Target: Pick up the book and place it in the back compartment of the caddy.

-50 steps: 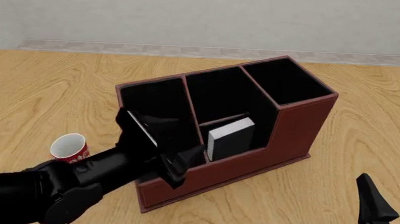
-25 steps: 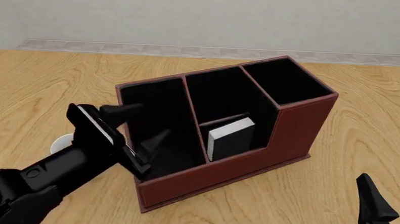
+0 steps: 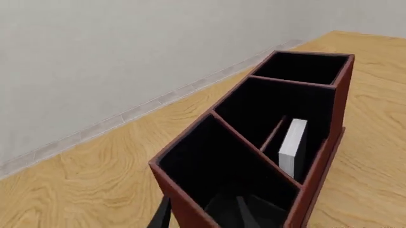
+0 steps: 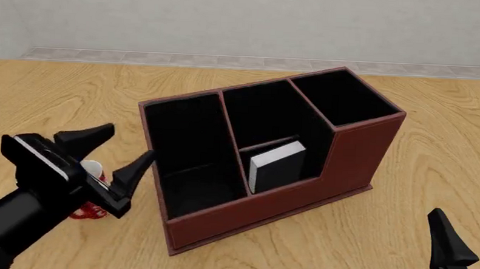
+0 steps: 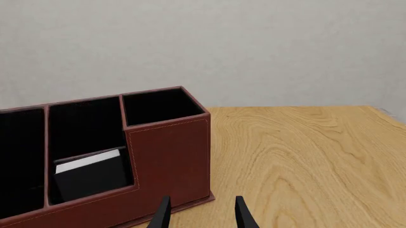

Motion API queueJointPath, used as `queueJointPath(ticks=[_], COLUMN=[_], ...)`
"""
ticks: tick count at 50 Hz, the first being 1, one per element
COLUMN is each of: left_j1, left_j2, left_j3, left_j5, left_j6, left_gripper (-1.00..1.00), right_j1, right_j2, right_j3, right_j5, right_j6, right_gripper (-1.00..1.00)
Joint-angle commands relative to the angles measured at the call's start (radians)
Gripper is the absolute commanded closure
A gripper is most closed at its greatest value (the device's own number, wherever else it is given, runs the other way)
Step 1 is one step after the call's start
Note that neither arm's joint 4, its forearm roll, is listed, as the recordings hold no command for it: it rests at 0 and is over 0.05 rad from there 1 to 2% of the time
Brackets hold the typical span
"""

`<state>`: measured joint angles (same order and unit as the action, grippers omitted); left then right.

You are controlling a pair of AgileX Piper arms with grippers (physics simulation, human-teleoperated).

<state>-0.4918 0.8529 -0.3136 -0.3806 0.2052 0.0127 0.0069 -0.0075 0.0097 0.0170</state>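
The left tool (image 4: 105, 158) hangs with its two fingers spread wide and nothing between them, just outside the caddy's (image 4: 302, 192) end wall and above the worktop (image 4: 63, 96). Its upper finger points toward the caddy's top rim; the lower one reaches near the outer face of that end wall without clearly touching it. Directly behind and under this tool stands a red mug (image 4: 91, 170), mostly hidden by the black arm; only a bit of its white rim and red side shows.

Ahead of the left tool, past the long cell nearest to it, the book (image 4: 277, 165) stands on edge inside the caddy, in the small front cell behind the lowered wall, tilted so its top leans toward the low divider behind it. Its white page edges face up and its black cover faces the low wall. The back compartment (image 4: 265, 120), on the far side of that divider, holds nothing that can be seen. In the left wrist view the book (image 3: 293, 145) sits beyond the first partition, and the fingertips (image 3: 163, 213) straddle the caddy's near corner.

The right tool (image 4: 466, 241) is parted and empty, low over the worktop, well clear of the caddy's tall square end. From its own camera, the caddy (image 5: 168, 156) lies just ahead of it and the book (image 5: 89, 173) is further off to one side.
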Motion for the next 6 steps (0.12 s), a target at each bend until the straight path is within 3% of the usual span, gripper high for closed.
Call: queueJointPath(ticks=[1,3,6], left_j1=[0.074,0.082,0.092], left_j2=[-0.225,-0.286,-0.385], left_j3=[0.067,0.086,0.070], left_j5=[0.144,0.178,0.282], left_j6=[0.009,0.038,0.009], left_gripper=[-1.00,-1.00,-1.00], right_j1=[0.000,0.000,0.000], right_j2=[0.000,0.000,0.000], right_j3=[0.000,0.000,0.000], right_j5=[0.000,0.000,0.000], right_j6=[0.000,0.000,0.000], right_gripper=[-1.00,-1.00,-1.00])
